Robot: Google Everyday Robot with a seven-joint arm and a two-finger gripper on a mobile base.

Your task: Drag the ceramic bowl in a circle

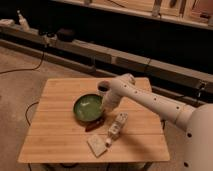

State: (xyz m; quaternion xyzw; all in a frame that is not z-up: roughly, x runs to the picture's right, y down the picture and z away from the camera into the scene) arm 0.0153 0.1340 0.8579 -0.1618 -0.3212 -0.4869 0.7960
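Our gripper (104,107) is clenched at the right rim of the ceramic bowl (86,108), apparently pinching it. The bowl sits a little left of the frame's centre, on the wooden table (55,135).

We judge crowding the main risk. A small cup (103,87) stands just above the gripper, a red item (93,125) lies against the bowl's lower right edge, and a white bottle (116,128) is near. A wide circle could knock them. A thin rim pinch might also slip or tip the bowl.

The bowl stands upright, opening upward. Being round, it has no long axis.
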